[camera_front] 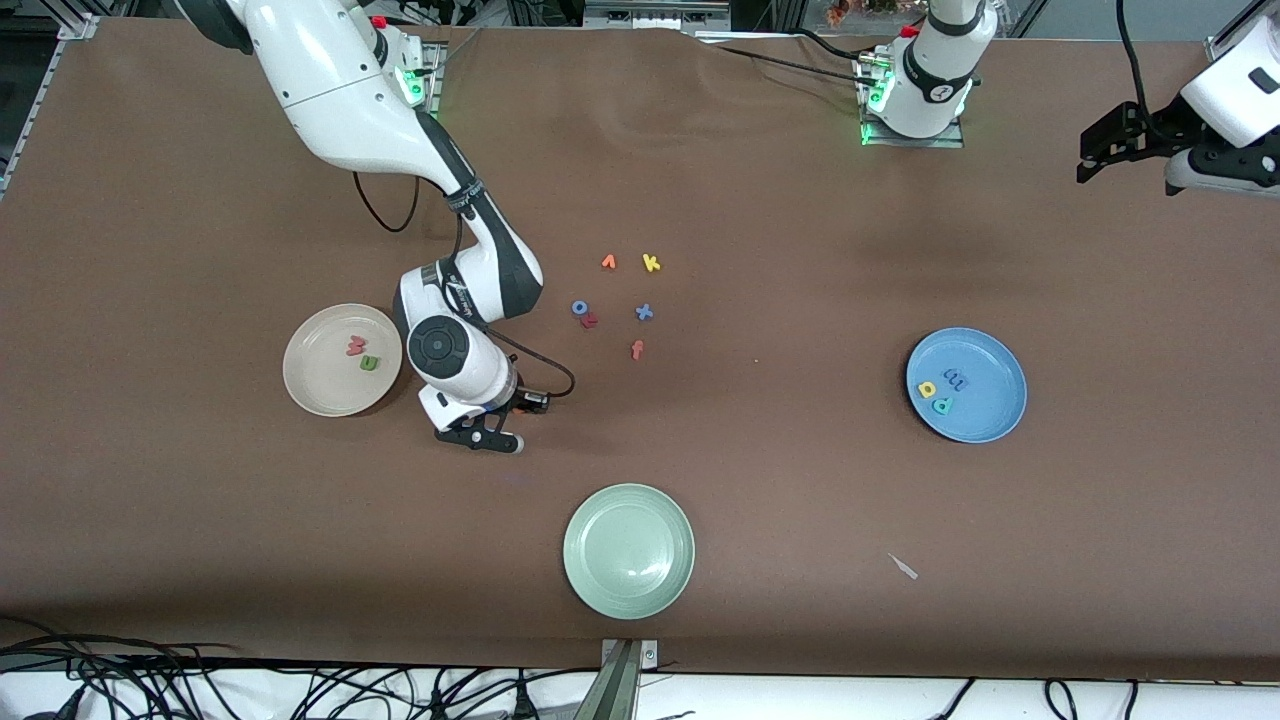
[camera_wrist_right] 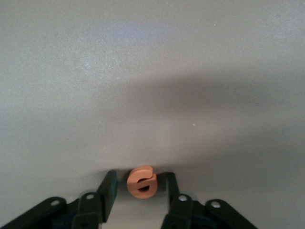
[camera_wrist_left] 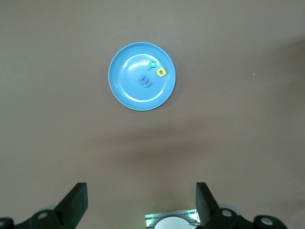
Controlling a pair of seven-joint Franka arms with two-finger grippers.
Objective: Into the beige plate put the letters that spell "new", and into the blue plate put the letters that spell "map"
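My right gripper [camera_front: 482, 438] is down at the table beside the beige plate [camera_front: 312, 388], its fingers open a little wider than the orange e [camera_wrist_right: 141, 182] lying between them, with a thin gap on each side. In the front view the e is hidden under the hand. The beige plate holds the salmon-red w [camera_front: 355, 346] and the green n [camera_front: 370, 363]. The blue plate [camera_front: 990, 390] holds the blue m [camera_front: 955, 379], yellow a [camera_front: 927, 389] and teal p [camera_front: 942, 405]. My left gripper [camera_front: 1090, 160] waits open, high over the table's left-arm end.
A pale green plate [camera_front: 628, 550] sits near the front edge. Spare letters lie mid-table: an orange one [camera_front: 608, 262], yellow k [camera_front: 651, 263], blue o [camera_front: 579, 308] touching a red letter [camera_front: 589, 321], blue x [camera_front: 644, 312], orange f [camera_front: 637, 349]. A white scrap [camera_front: 903, 567] lies toward the front.
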